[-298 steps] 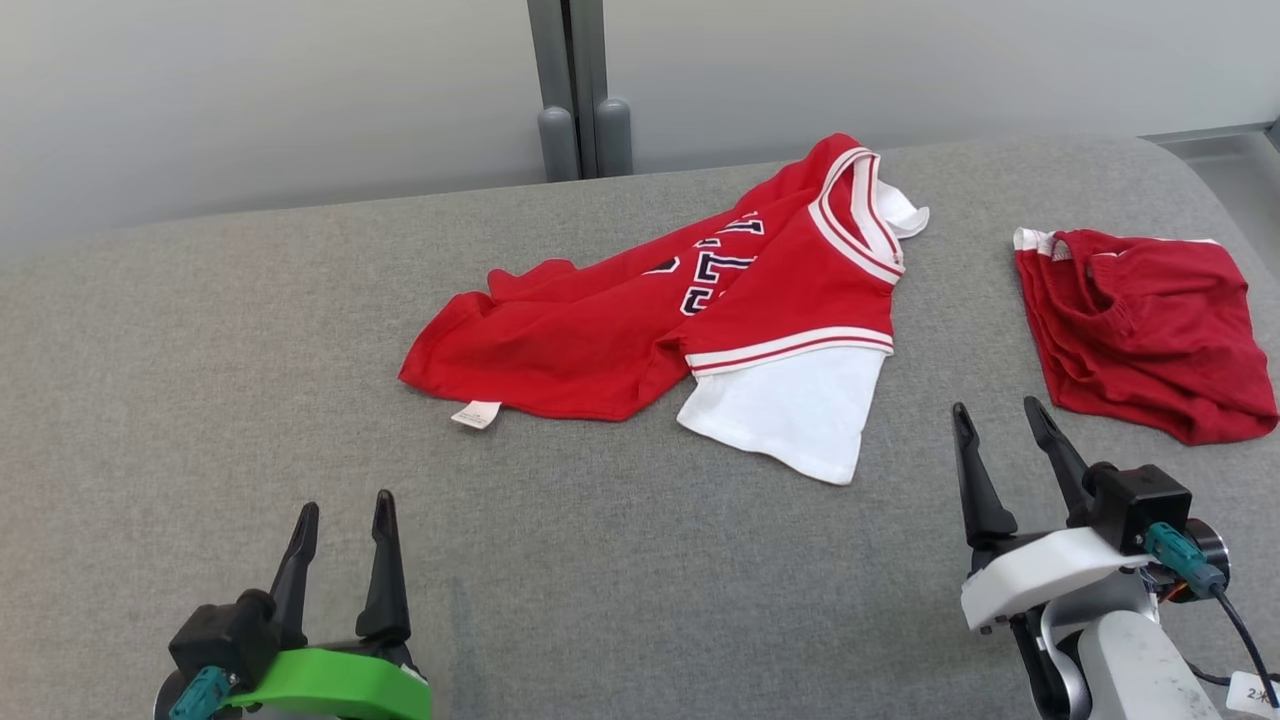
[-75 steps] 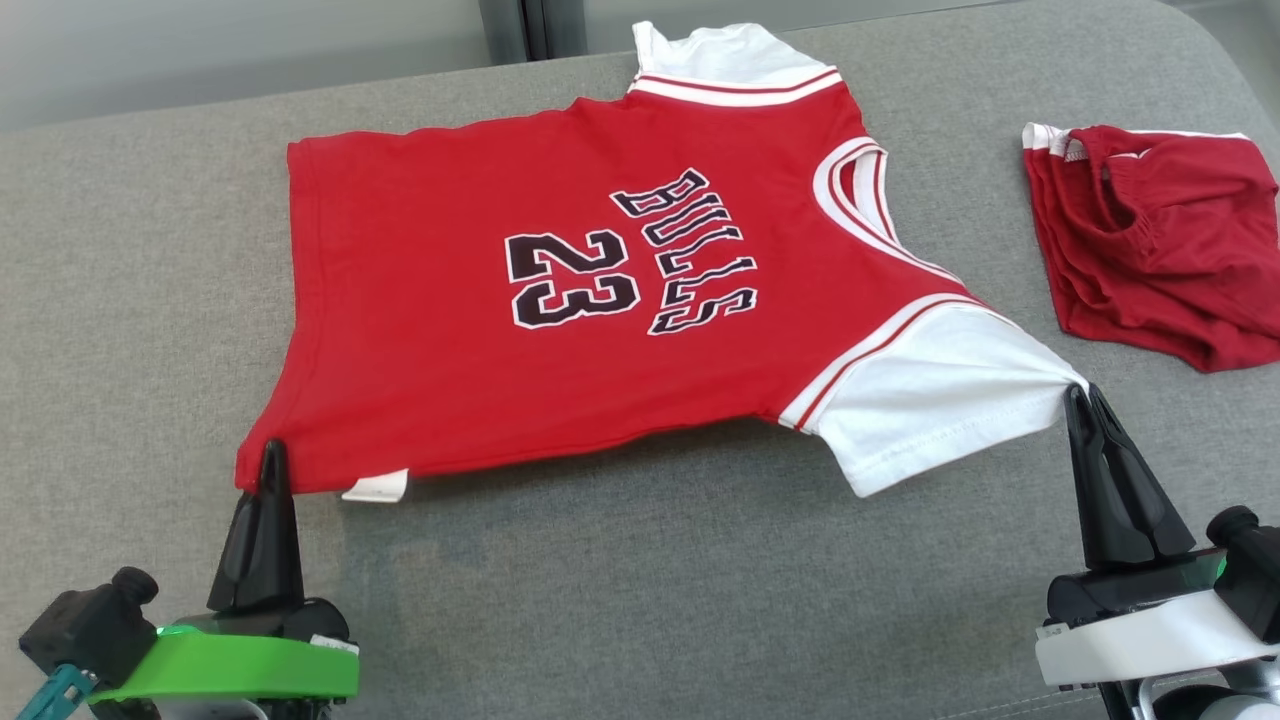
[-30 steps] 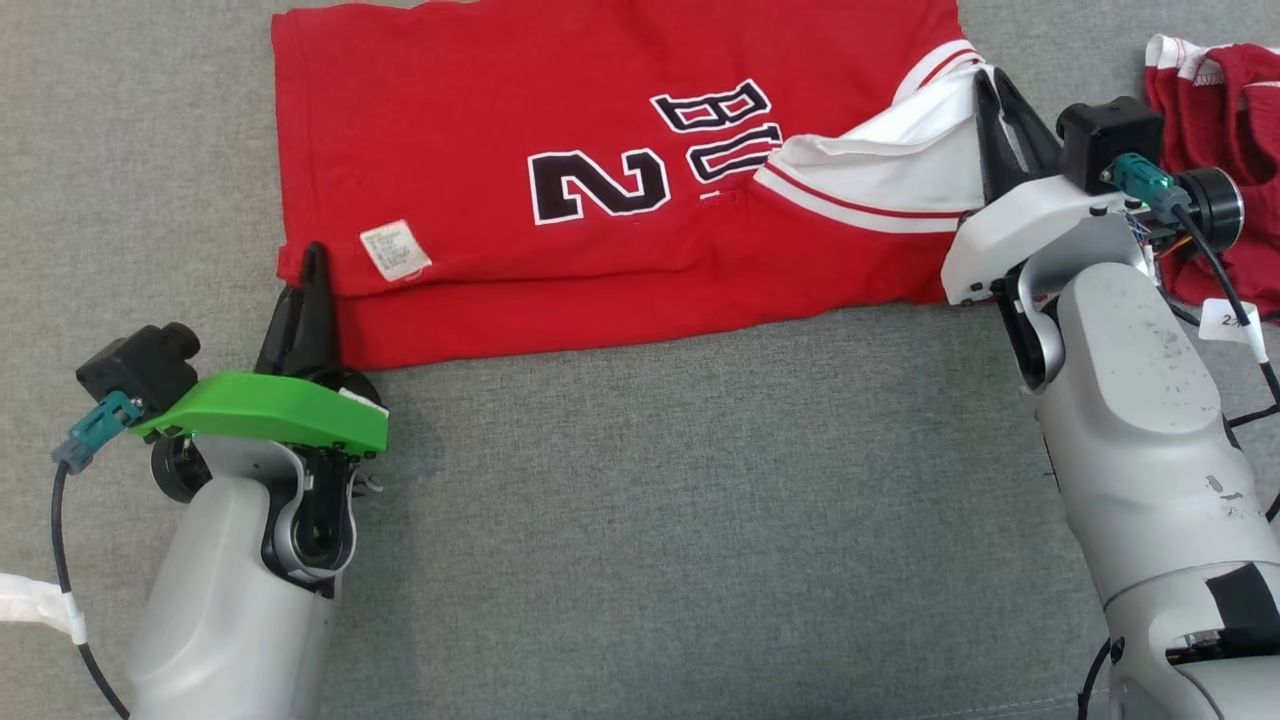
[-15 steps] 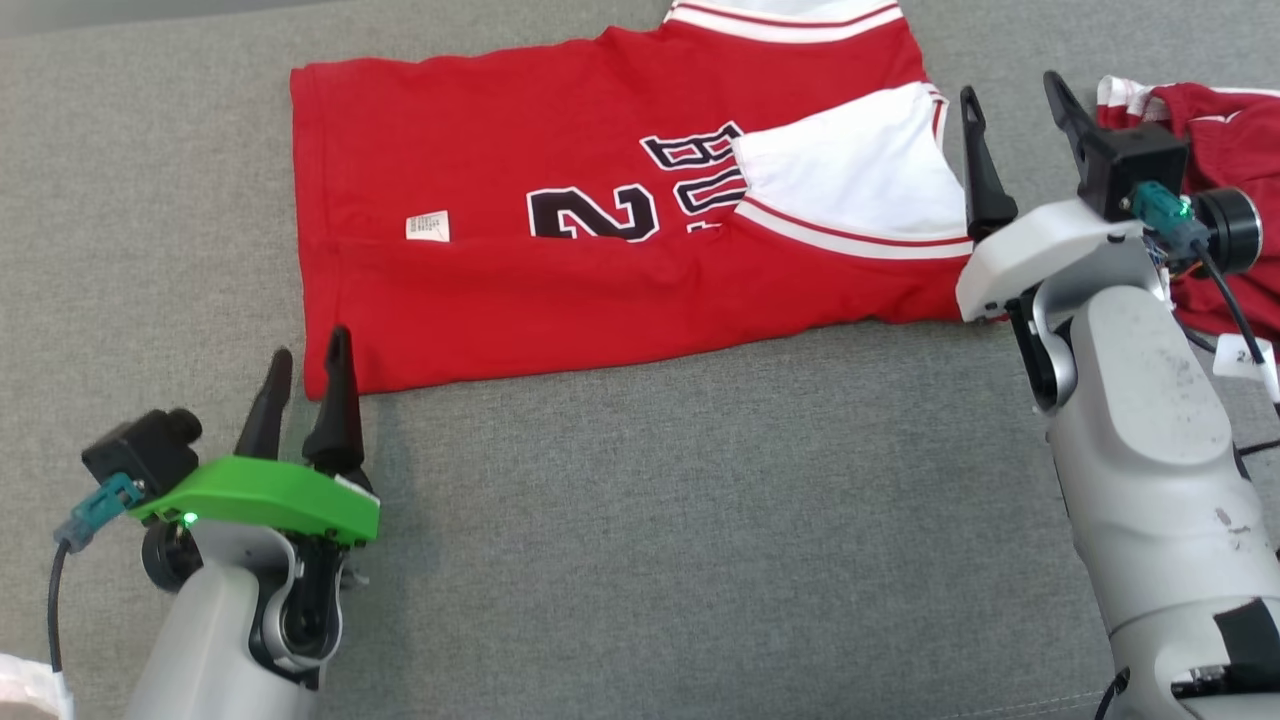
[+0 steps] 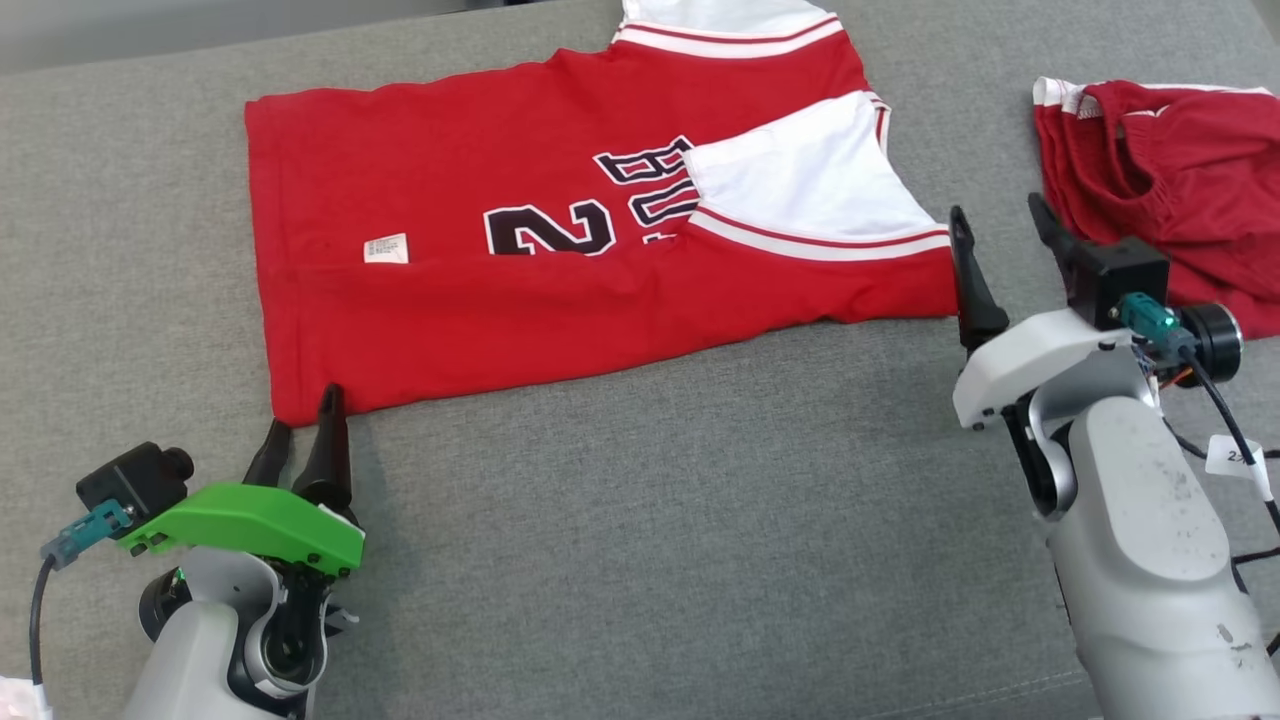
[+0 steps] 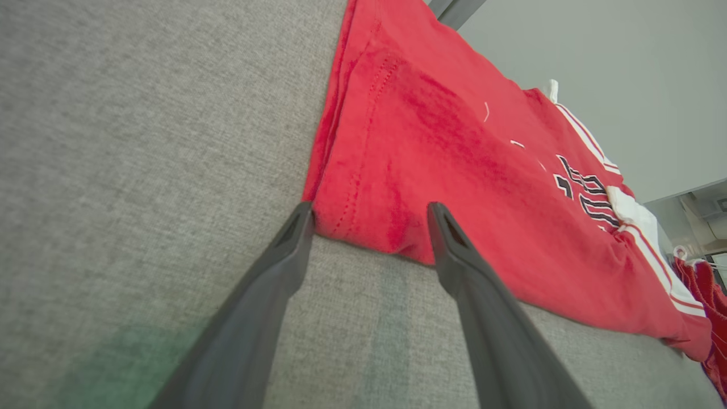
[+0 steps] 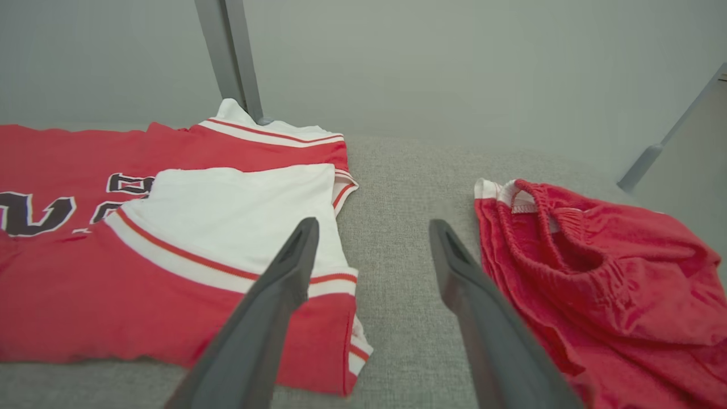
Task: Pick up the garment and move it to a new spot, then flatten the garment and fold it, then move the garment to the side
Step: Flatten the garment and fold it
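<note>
The garment (image 5: 480, 290) is a red jersey with white sleeves and black lettering, lying flat on the grey cushion with its near long edge and near white sleeve folded over onto the front. My left gripper (image 5: 305, 425) stands open at the garment's near left corner (image 6: 363, 210), fingertips at the hem, the corner between them. My right gripper (image 5: 1000, 230) stands open just right of the folded sleeve end (image 7: 341, 295), between the garment and the red shorts, holding nothing.
A crumpled pair of red shorts (image 5: 1160, 190) (image 7: 590, 272) lies at the right of the cushion, close to my right gripper. The grey cushion (image 5: 650, 520) stretches bare toward me. A grey post (image 7: 230, 57) and a pale wall stand behind.
Both grippers let go of the garment and opened after folding its near edge over. They have drawn back toward me. The head camera has also shifted.
</note>
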Robot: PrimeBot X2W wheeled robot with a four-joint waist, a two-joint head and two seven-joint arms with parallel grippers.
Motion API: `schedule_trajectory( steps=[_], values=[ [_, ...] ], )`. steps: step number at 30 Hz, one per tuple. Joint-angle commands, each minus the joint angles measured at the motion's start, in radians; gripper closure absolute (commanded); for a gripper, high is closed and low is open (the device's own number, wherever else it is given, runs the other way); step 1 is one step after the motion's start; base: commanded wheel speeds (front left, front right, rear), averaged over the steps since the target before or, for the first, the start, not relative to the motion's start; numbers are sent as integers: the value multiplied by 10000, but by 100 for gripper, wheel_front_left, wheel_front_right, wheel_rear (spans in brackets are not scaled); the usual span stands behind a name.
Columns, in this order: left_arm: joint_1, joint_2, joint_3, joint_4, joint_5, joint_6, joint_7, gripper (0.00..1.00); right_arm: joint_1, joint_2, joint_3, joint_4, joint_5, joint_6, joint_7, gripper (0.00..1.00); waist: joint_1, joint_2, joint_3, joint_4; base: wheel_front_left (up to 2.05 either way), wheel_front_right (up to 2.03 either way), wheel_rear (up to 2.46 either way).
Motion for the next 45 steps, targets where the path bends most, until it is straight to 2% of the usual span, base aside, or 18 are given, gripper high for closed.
schedule_trajectory(
  steps=[1,3,4,5,7,8,9,10,11,18,25,26,27,28,29,30,37,45],
  values=[
    [-88,18,48,25,-80,43,11,0,246,-37,61,-144,107,-16,180,0,0,0,124,-120,0,0,0],
    [-232,-15,81,120,-127,102,47,0,451,-36,139,-259,200,-16,460,0,0,0,183,-166,0,0,0],
    [-272,-43,92,196,-163,146,105,11,519,-39,164,-317,240,-16,556,0,0,0,208,-179,0,0,0],
    [-329,-56,95,271,-170,195,124,29,592,-39,205,-372,277,-16,663,0,0,0,241,-190,0,0,0],
    [-429,-73,99,452,-154,300,166,52,698,-36,280,-478,332,-16,789,0,0,0,293,-197,0,0,0],
    [-473,-65,81,534,-125,324,175,56,734,-36,306,-518,354,-16,832,0,0,0,316,-194,0,0,0],
    [-526,-62,50,624,-86,346,174,71,775,-36,339,-552,377,-16,891,0,0,0,338,-187,0,0,0],
    [-561,-66,27,696,-60,354,160,82,801,-36,369,-571,367,-16,938,0,0,0,353,-177,0,0,0],
    [-610,-76,-1,777,-22,351,130,100,811,-37,390,-591,361,-16,988,0,0,0,366,-162,0,0,0],
    [-743,-99,27,771,104,88,-412,100,732,-36,264,-333,206,-16,1352,0,0,0,381,12,0,0,0],
    [-492,-56,68,392,135,-43,-785,100,284,-37,176,629,586,-16,1767,0,0,0,366,268,0,0,0],
    [-480,-54,64,356,140,-35,-795,100,214,-34,204,778,713,-16,1805,20,0,0,362,296,0,0,0],
    [-446,-38,64,323,145,-50,-835,100,115,-34,259,969,916,-16,1878,53,0,0,354,322,0,0,0],
    [-419,-28,58,311,155,-63,-866,100,41,-34,297,1114,1124,-16,1923,67,0,0,340,339,0,0,0],
    [-399,-24,47,298,165,-104,-908,100,-50,-36,349,1277,1330,-16,1972,92,0,0,321,355,0,0,0],
    [-394,-14,27,280,184,-151,-934,100,-133,-34,404,1375,1469,-15,1947,100,0,0,296,369,0,0,0],
    [-406,159,-89,-107,317,-285,-1031,100,-524,-43,433,1367,1893,-16,1470,100,0,0,-101,354,0,0,0],
    [613,652,-354,-1340,691,82,-604,100,921,-175,315,-405,2267,-16,1657,100,0,0,-779,273,0,0,0]
  ],
)
